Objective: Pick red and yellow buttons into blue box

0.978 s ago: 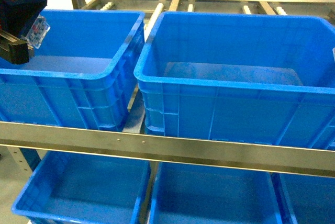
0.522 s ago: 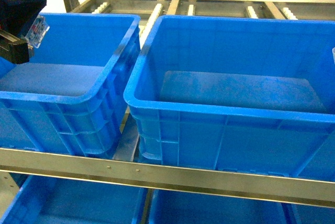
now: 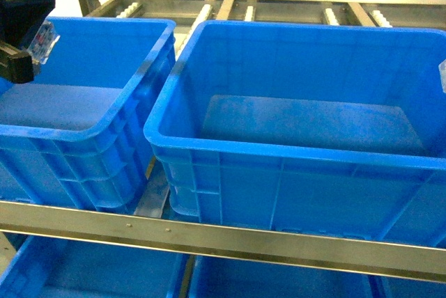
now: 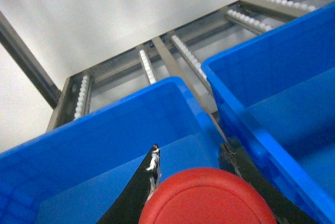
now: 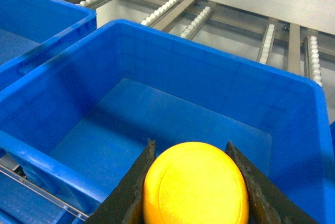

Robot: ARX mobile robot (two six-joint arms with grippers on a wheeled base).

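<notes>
In the left wrist view the red button sits between the black fingers of my left gripper, which is shut on it above the left blue box. The head view shows this gripper at the top left, over that box, with the button's clear base sticking out. The yellow button is clamped in my right gripper, which hangs over the open inside of the right blue box. From the head, the right gripper is almost wholly past the right edge.
The two blue boxes stand side by side on a roller rack behind a steel front rail. The right box shows a bare floor. More blue bins sit on the shelf below. A pale wall is behind.
The head view has shifted: both boxes now sit further left and larger in it, and the front rail is lower. My left gripper still holds the red button at the top left.
</notes>
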